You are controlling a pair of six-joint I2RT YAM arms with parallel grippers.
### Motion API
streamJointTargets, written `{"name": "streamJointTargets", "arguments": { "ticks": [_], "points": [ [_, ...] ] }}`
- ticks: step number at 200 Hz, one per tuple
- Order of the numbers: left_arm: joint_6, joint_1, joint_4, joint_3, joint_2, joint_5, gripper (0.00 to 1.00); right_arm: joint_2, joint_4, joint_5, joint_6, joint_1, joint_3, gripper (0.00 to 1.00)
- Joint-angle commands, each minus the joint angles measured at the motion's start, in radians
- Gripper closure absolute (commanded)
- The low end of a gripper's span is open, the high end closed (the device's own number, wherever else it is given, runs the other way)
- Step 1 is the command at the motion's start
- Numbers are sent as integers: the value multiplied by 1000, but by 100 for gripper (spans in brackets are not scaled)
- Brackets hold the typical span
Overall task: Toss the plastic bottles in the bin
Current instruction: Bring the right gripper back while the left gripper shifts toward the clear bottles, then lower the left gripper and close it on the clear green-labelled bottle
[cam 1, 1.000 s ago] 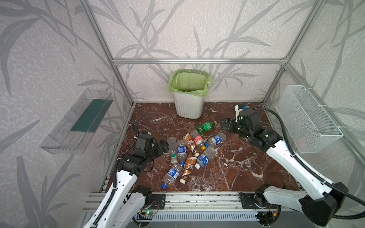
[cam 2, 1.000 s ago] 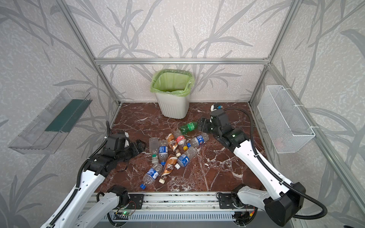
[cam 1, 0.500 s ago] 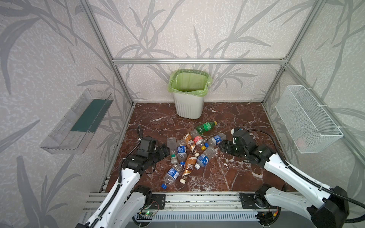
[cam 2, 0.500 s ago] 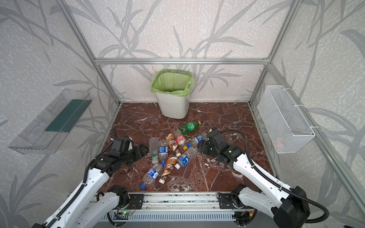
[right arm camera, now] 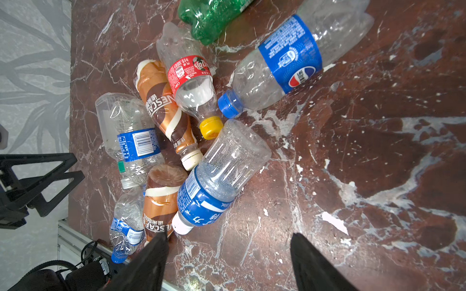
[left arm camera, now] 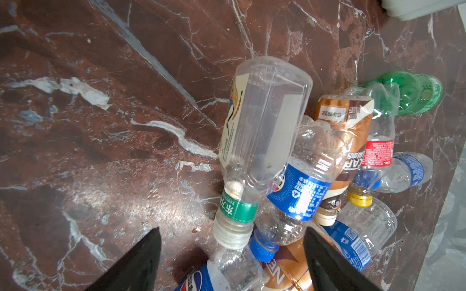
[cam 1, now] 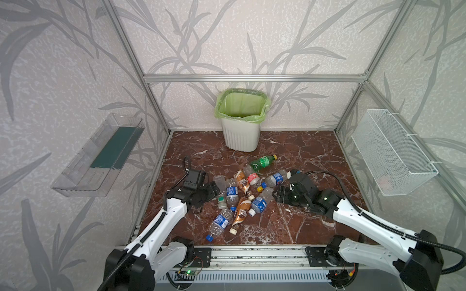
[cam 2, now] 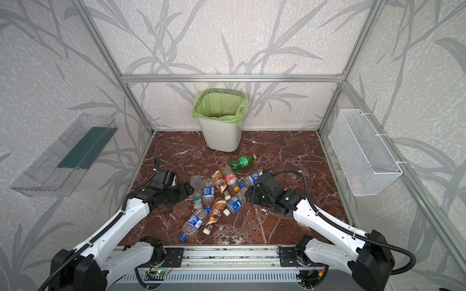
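Right tool (cam 1: 277, 196) drew back beside the bottles (cam 1: 242, 209), apart like left tool (cam 1: 214, 192); bin (cam 1: 240, 136) bottom unseen.

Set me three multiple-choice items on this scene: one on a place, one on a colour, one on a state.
1. Where does the bin stand?
A. By the back wall, in the middle
B. In the front left corner
C. In the front right corner

2. What colour is the cap of the red-labelled bottle?
A. Blue
B. White
C. Yellow

3. How is the green bottle placed?
A. Standing upright
B. Lying on its side
C. Dropped in the bin

Answers:
1 A: both top views show it at the middle of the back wall.
2 C: the right wrist view shows its yellow cap.
3 B: it lies flat on the floor in front of the bin.
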Motion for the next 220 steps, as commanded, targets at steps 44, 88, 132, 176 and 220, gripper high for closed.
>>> {"name": "streamJointTargets", "arguments": {
  "ticks": [44, 88, 132, 176, 220],
  "points": [
    [72, 6, 30, 115, 141, -11, 13, -6, 23, 3, 18, 17, -17, 24],
    [95, 4, 32, 166, 226, -10, 15, -11, 14, 8, 13, 17, -13, 25],
    [104, -2, 35, 201, 296, -12, 16, -11, 14, 11, 9, 16, -12, 25],
    [114, -5, 26, 221, 342, -25, 17, -5, 23, 3, 10, 17, -14, 26],
    [119, -13, 47, 222, 387, -12, 18, 0, 30, 0, 9, 17, -17, 27]
  ]
}}
